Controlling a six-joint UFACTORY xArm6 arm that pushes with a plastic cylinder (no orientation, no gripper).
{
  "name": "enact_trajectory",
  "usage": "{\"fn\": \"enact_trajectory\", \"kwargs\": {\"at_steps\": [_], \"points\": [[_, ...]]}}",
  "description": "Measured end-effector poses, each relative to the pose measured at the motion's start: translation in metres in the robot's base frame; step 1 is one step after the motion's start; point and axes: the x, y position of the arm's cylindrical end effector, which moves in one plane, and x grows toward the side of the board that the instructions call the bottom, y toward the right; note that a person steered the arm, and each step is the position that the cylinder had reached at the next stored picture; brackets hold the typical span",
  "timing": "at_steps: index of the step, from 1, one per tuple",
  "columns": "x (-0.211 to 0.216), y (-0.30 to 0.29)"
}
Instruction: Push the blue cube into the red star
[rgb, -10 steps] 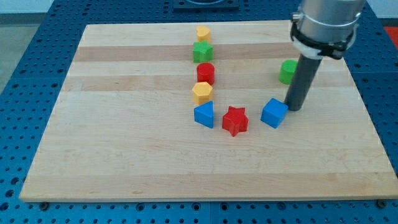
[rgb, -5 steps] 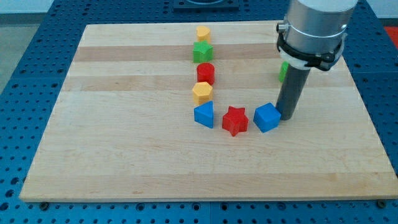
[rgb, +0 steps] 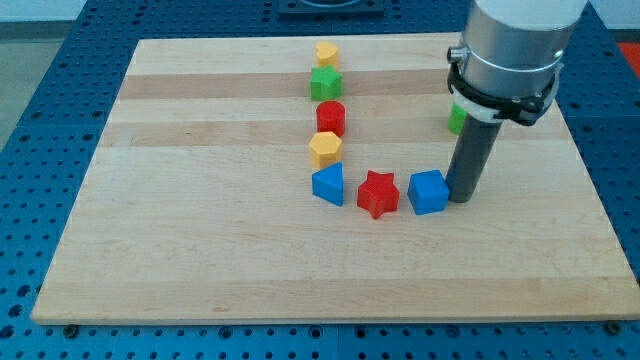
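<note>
The blue cube (rgb: 428, 192) sits on the wooden board just right of the red star (rgb: 378, 193), with a small gap or bare contact between them. My tip (rgb: 462, 198) rests against the cube's right side. The rod rises from there toward the view's top right.
A blue block (rgb: 328, 184) lies left of the star. Above it run a yellow block (rgb: 325, 149), a red cylinder (rgb: 331, 118), a green star (rgb: 325, 83) and a yellow block (rgb: 326, 53). A green block (rgb: 455, 116) is partly hidden behind the rod.
My tip has moved left and slightly down, pushing the blue cube left toward the red star. The cube has turned to sit squarer. The other blocks have not moved.
</note>
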Motion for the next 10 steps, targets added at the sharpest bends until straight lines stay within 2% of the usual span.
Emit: {"fn": "enact_trajectory", "kwargs": {"at_steps": [8, 10], "points": [[0.001, -0.034], [0.002, 0.094]]}}
